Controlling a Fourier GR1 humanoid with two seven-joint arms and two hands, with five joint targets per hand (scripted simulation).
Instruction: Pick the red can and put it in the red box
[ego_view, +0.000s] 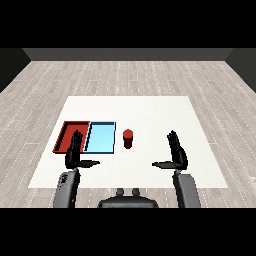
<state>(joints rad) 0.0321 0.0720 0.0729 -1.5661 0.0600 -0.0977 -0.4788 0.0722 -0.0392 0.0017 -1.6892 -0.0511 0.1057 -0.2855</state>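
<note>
You have not started yet: the small red cylinder can (128, 138) stands on the white tabletop (150, 110), just right of the light blue tray (100, 138). The red tray (65, 133) holds nothing. Both the left robot hand (75, 152) and the right robot hand (176, 152) are wide, well apart from the can.

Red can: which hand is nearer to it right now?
Right, narrowly. The right hand is open, to the right of the red can and nearer the robot. The left hand is open past the light blue tray, further off.

Bare worktop (150, 107) lies between the right robot hand (176, 152) and red can (128, 138); light blue tray (100, 137) flanks the can's far side
</note>
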